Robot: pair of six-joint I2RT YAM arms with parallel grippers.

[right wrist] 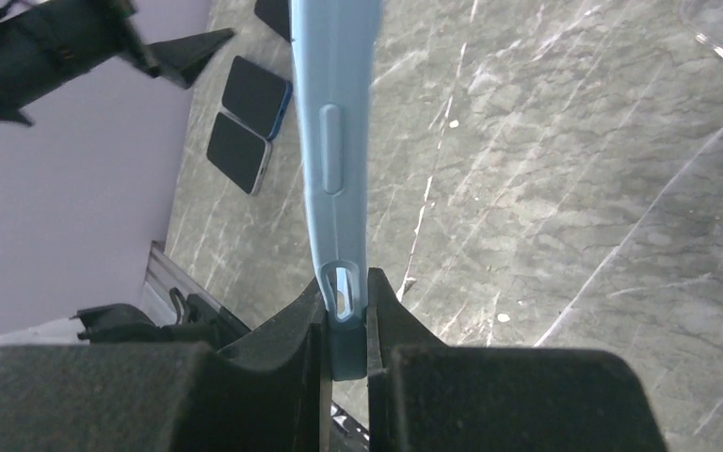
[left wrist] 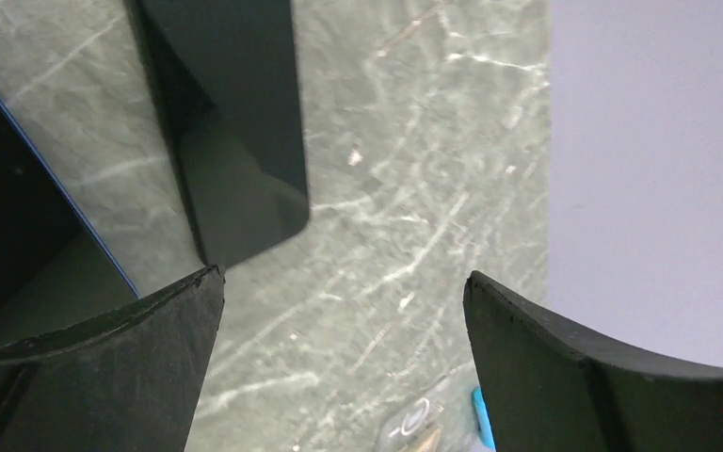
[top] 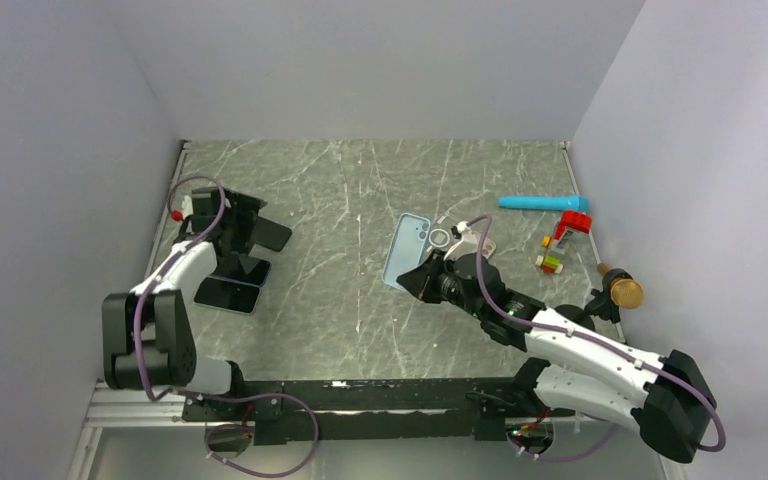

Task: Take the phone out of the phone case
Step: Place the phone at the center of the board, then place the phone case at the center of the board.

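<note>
My right gripper [right wrist: 344, 325] clamped on edge of blue phone case [top: 405, 250] — table centre. Left gripper [left wrist: 344, 287] spread wide, empty — phone [top: 228, 293] flat at table's 9 o'clock.

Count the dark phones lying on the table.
3, all beside the left gripper: far phone, middle phone, near phone. Others may be hidden under the arm.

Noted: pale blue plastic phone case [top: 407, 250], plain and unpatterned; grey-green marble-effect tabletop [top: 360, 190], white veining throughout; flat black-faced phone [right wrist: 256, 94], blue edge; turquoise cylindrical plastic marker [top: 543, 203]; small red toy block [top: 572, 224]; gold-brown round knob [top: 624, 292].
</note>
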